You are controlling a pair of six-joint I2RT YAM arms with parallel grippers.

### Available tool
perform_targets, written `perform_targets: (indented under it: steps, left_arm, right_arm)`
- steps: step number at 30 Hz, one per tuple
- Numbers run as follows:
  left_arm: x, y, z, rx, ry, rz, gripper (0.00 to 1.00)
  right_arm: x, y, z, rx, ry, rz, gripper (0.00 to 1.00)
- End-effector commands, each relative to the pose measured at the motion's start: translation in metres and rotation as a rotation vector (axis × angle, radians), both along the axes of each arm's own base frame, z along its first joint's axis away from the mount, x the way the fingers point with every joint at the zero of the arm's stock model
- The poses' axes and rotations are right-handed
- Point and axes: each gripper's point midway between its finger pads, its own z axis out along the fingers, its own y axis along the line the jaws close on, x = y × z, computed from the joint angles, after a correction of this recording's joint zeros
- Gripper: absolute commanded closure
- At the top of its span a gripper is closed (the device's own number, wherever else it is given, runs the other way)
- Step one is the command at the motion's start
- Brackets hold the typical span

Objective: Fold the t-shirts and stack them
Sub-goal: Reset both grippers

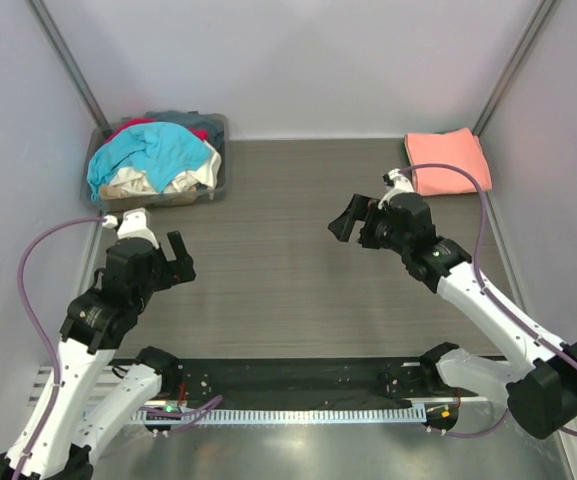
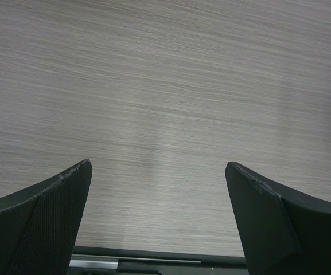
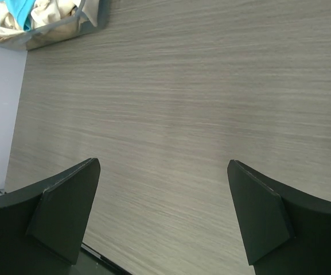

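Pink shirt (image 1: 446, 160) folded at far right of counter (image 1: 288, 300), mixed shirts (image 1: 153, 155) heaped in tub (image 1: 222, 160) far left, left and right jaws released.

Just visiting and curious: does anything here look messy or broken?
Only the grey tub, far left: turquoise, cream and red t-shirts lie crumpled in it, bulging over its rim. The salmon-pink t-shirt, far right, is neatly folded. Nothing looks damaged.
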Motion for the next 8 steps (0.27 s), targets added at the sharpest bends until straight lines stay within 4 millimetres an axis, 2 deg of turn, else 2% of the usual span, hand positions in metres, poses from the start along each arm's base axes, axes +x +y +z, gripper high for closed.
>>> perform_targets:
  steps: [1,5,8]
  left_arm:
    - [0.007,0.007,0.006,0.001,-0.035,0.054,0.00]
    - [0.006,0.011,0.006,0.006,-0.038,0.075,0.00]
    - [0.006,0.013,0.005,0.011,-0.037,0.086,0.00]
  right_arm:
    - [-0.010,0.000,0.005,0.039,-0.016,-0.001,0.00]
    - [-0.015,-0.004,-0.004,0.024,0.006,-0.008,0.00]
    - [-0.020,0.003,-0.016,0.015,0.042,0.044,0.00]
